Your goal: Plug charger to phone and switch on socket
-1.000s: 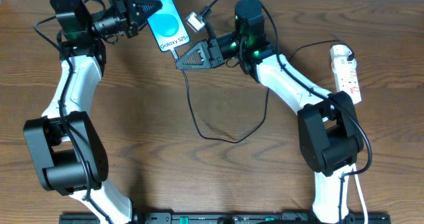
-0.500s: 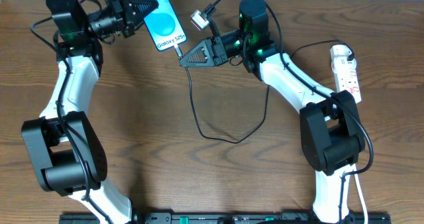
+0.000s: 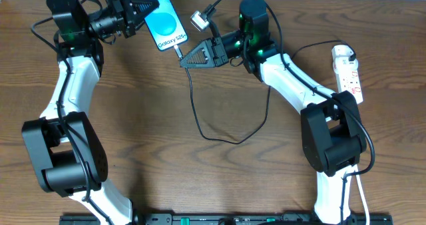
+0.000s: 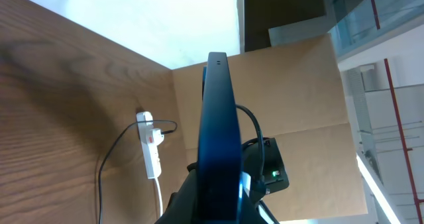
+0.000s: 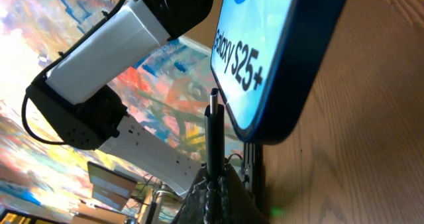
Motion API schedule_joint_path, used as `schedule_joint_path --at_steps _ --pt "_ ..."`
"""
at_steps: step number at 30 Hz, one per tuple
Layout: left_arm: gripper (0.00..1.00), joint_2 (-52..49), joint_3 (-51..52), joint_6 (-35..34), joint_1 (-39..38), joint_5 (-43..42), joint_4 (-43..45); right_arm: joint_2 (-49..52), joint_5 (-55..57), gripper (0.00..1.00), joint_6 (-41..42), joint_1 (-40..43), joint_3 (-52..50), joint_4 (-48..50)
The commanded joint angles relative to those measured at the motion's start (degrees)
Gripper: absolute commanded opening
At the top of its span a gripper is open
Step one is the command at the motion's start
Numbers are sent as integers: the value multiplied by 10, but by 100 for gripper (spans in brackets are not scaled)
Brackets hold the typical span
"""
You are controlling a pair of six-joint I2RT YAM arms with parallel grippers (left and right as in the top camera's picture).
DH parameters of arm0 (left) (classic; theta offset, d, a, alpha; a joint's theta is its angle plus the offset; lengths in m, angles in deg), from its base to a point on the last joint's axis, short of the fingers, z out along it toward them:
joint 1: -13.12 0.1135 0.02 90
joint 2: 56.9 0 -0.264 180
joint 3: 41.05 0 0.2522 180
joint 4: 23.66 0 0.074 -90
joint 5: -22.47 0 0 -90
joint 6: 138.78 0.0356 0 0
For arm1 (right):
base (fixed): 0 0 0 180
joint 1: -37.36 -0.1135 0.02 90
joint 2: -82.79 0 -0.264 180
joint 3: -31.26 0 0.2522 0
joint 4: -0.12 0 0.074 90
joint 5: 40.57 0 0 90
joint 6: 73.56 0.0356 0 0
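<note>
Across the brown wooden table (image 3: 146,118), in the overhead view, the left arm (image 3: 66,92) and the right arm (image 3: 293,85) both reached toward the far edge. By the right edge lay the socket (image 3: 349,68), a white strip with red switch markings, well apart from both grippers; its thick white cord (image 3: 363,198) ran on past the right arm's base. Near the far edge, left of centre, the phone (image 3: 170,28) sat tilted, blue screen upward, with the left gripper (image 3: 148,8) clamped on its far end. The right gripper (image 3: 184,60) was closed on the charger (image 3: 196,112) just behind the connector tip (image 5: 213,108), which stood out beyond the fingertips. That tip lay just beside the phone's lower edge; in the right wrist view it rose in front of the screen close to the "S25+" lettering and had not entered the edge, though contact could not be judged. From the gripper the black cable trailed in a loose loop over the table, back up past the right arm, to a plug in the socket by the right edge. The phone's port was hidden in every view. The left wrist view showed the phone only edge-on, its gripper fingers cut off at the bottom of the frame. The socket's switch positions were too small to read.
</note>
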Motion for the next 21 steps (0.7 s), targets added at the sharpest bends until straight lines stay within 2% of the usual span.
schedule_joint_path --at_steps 1,8,21 --pt "7 11 -5 -19 2 -3 7 -15 -9 1 1 -5 6 -1" --pt "7 11 -5 -35 2 -3 7 -10 -9 1 1 -5 6 -1" --pt "7 11 -5 -21 -9 -6 7 -9 0 1 2 -5 6 0"
